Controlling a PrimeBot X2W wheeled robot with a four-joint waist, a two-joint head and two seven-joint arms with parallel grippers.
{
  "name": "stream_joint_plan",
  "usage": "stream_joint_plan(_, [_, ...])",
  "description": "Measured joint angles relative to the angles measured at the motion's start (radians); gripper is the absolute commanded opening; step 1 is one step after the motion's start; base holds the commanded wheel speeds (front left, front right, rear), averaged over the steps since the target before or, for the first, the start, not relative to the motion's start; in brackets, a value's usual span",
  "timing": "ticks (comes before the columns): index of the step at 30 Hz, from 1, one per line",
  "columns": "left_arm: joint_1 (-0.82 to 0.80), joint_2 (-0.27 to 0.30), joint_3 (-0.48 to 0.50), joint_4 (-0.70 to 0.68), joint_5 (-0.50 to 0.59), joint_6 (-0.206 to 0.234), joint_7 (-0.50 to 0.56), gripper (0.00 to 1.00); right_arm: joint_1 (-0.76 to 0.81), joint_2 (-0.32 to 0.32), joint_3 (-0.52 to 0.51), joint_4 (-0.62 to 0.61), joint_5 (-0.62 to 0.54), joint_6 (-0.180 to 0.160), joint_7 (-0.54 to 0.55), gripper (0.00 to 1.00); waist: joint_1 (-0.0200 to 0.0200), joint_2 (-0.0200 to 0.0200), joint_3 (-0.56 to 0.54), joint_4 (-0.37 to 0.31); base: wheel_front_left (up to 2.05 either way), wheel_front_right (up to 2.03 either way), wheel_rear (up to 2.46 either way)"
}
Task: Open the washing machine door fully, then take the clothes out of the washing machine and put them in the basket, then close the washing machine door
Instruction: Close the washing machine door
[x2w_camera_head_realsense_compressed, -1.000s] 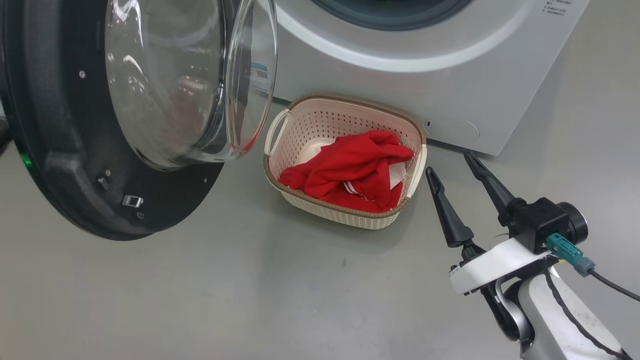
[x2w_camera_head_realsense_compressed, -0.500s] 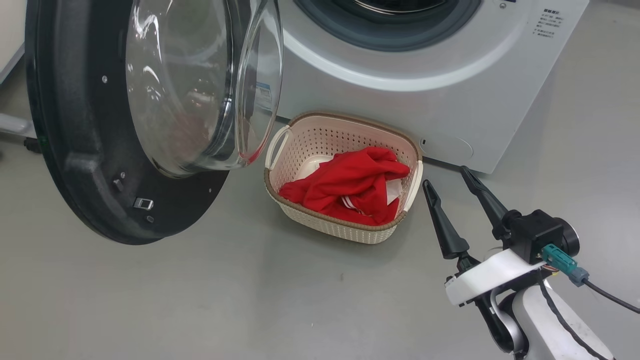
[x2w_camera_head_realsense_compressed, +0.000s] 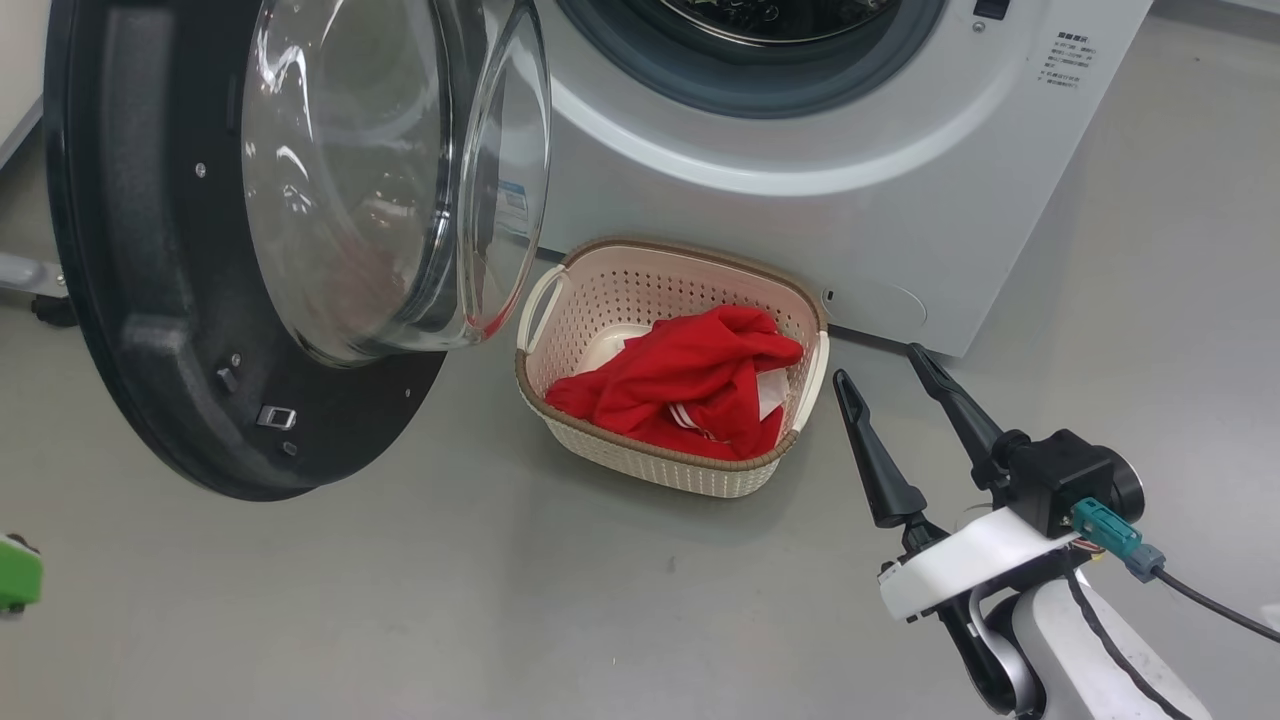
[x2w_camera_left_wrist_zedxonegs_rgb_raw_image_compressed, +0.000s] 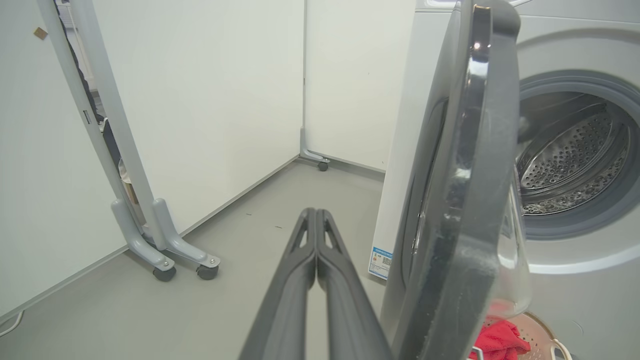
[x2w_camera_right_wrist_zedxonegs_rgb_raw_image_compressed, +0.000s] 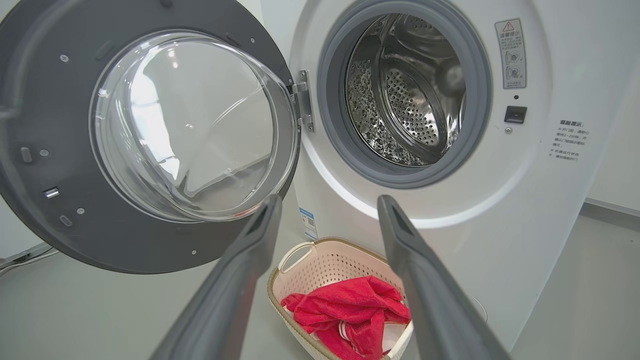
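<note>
The right claw (x2w_camera_head_realsense_compressed: 877, 363), two long dark fingers on a white wrist, stood released, jaws spread wide and grasping nothing. It was poised over the floor just right of the small cream plastic basket (x2w_camera_head_realsense_compressed: 640, 252) with perforated sides and a brown woven-look rim. The left claw (x2w_camera_left_wrist_zedxonegs_rgb_raw_image_compressed: 316, 212) was clenched, fingers pressed together along their length with nothing between them, close beside the outer face of the door and pointing towards the room's corner.

The bright red fabric clothes (x2w_camera_head_realsense_compressed: 690, 390) with white trim lay heaped inside the basket. The basket sat on the floor at the foot of the big white front-loading washing machine (x2w_camera_head_realsense_compressed: 800, 220), below its opening. The large round door (x2w_camera_head_realsense_compressed: 130, 300), black-rimmed with a bulging clear glass bowl, hung wide open on its left-side hinge. The perforated steel drum (x2w_camera_right_wrist_zedxonegs_rgb_raw_image_compressed: 410, 100) showed inside a grey rubber seal.

The smooth, matt grey floor (x2w_camera_head_realsense_compressed: 500, 600) carried a few small dark specks. White partition panels (x2w_camera_left_wrist_zedxonegs_rgb_raw_image_compressed: 200, 100) on grey wheeled feet (x2w_camera_left_wrist_zedxonegs_rgb_raw_image_compressed: 165, 265) met in a corner behind the machine.
</note>
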Motion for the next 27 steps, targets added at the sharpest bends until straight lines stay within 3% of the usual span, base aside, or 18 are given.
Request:
stream_joint_plan(2, [0.022, -0.017, 0.008, 0.016, 0.016, 0.000, -0.044, 0.05, 0.000, 0.000, -0.002, 0.000, 0.000, 0.000, -0.003, 1.00, 0.0000, 0.0000, 0.000, -0.002, 0.00, 0.00, 0.00])
stream_joint_plan(3, [0.031, -0.021, 0.003, 0.022, 0.021, 0.000, -0.059, 0.24, 0.000, 0.000, -0.002, 0.000, 0.000, -0.002, -0.003, 1.00, 0.0000, 0.0000, 0.000, -0.003, 0.00, 0.00, 0.00])
stream_joint_plan(4, [0.044, -0.021, -0.004, 0.023, 0.036, 0.000, -0.082, 0.56, 0.000, 0.000, -0.003, 0.000, 0.001, -0.002, -0.003, 1.00, 0.0000, 0.0000, 0.001, -0.004, 0.00, 0.00, 0.00])
stream_joint_plan(5, [0.053, -0.021, -0.008, 0.025, 0.053, 0.000, -0.105, 1.00, 0.000, 0.000, -0.003, 0.000, 0.001, -0.002, -0.004, 1.00, 0.0000, 0.0000, 0.001, -0.006, 0.00, 0.00, 0.00])
stream_joint_plan(12, [0.080, -0.056, 0.010, 0.079, 0.075, 0.000, -0.192, 1.00, 0.000, 0.000, -0.008, 0.000, 0.001, -0.002, -0.007, 1.00, 0.0000, 0.0000, 0.003, -0.011, 0.00, 0.00, 0.00])
stream_joint_plan(27, [0.085, -0.058, -0.023, 0.122, 0.076, 0.000, -0.283, 1.00, 0.000, 0.001, -0.008, 0.002, 0.001, -0.002, -0.013, 1.00, 0.0000, 0.0000, 0.006, -0.014, 0.00, 0.00, 0.00])
